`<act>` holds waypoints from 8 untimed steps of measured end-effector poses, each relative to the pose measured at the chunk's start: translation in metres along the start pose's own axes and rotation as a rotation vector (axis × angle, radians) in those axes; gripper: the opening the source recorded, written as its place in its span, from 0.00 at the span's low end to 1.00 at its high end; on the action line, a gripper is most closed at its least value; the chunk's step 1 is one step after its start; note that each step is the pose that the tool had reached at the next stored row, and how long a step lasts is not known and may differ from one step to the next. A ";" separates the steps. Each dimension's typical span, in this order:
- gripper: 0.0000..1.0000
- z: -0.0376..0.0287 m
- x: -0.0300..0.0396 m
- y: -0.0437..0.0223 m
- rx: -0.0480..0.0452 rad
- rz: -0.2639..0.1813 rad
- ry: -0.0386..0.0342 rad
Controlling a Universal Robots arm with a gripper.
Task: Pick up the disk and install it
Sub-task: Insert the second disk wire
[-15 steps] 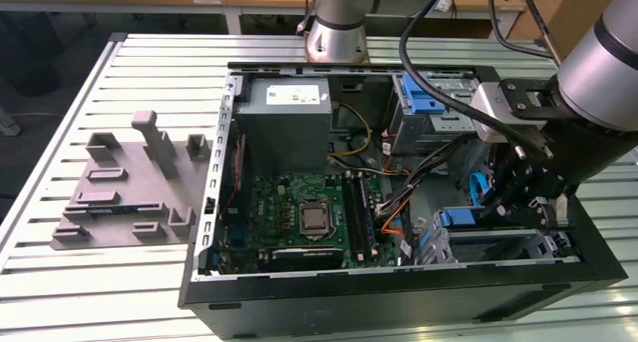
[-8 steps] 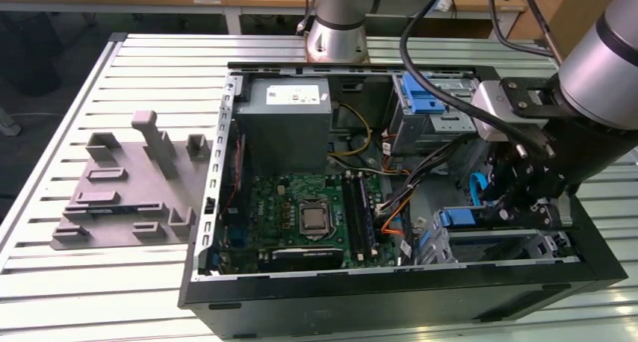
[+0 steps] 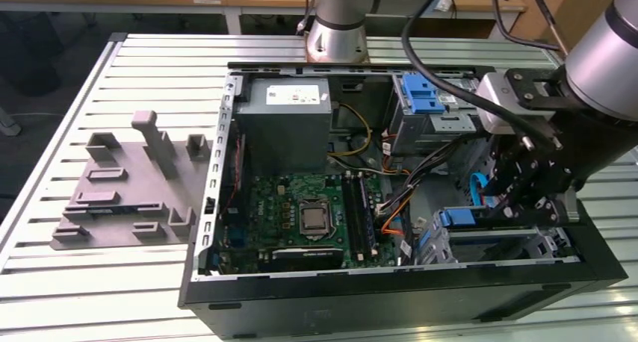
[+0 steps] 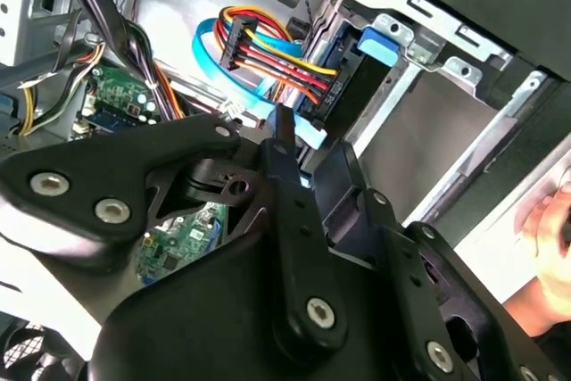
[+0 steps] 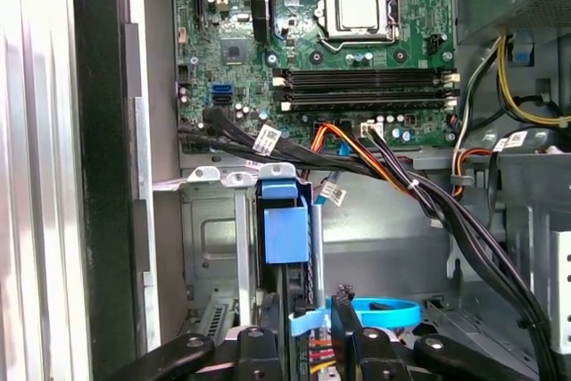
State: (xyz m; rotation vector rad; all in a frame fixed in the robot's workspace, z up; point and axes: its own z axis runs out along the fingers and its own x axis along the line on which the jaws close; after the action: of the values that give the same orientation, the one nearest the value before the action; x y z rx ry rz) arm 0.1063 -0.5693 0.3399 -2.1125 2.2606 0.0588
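The disk [image 3: 468, 219] shows in the exterior view as a blue-bracketed slab standing on edge in the drive cage at the lower right of the frame, inside the open computer case [image 3: 399, 297]. We see the gripper [image 3: 528, 200] right over it, at the end of the arm that comes in from the upper right; from here we cannot tell how its fingers stand. Left of the case on the slatted table [image 3: 60, 282] lies a grey fixture [image 3: 125, 200], well apart from the work, and the grey power supply box [image 3: 289, 110] sits in the case's upper left. In the second wrist view the gripper [image 4: 299, 153] fills the lower half, its two dark fingers [image 4: 285, 144] reaching toward the blue bracket and a bundle of coloured cables [image 4: 277, 55] near the top centre. A hand [image 4: 549, 247] shows at the right edge. In the first wrist view the disk [image 5: 285, 234] stands edge-on at lower centre in its metal bay, below the motherboard [image 5: 312, 33]; the fingers [image 5: 268, 345] stand part open at its near end.
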 end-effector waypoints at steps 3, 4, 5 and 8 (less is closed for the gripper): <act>0.36 -0.0055 -0.0004 0.0000 0.0000 0.000 0.0000; 0.36 -0.0074 -0.0004 0.0000 0.0000 0.000 0.0001; 0.36 -0.0092 -0.0006 0.0000 -0.0002 0.000 0.0000; 0.29 -0.0117 -0.0007 -0.0001 -0.0005 0.000 -0.0002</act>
State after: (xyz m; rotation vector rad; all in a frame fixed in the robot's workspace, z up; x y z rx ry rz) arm 0.1063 -0.5693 0.3516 -2.1126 2.2607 0.0597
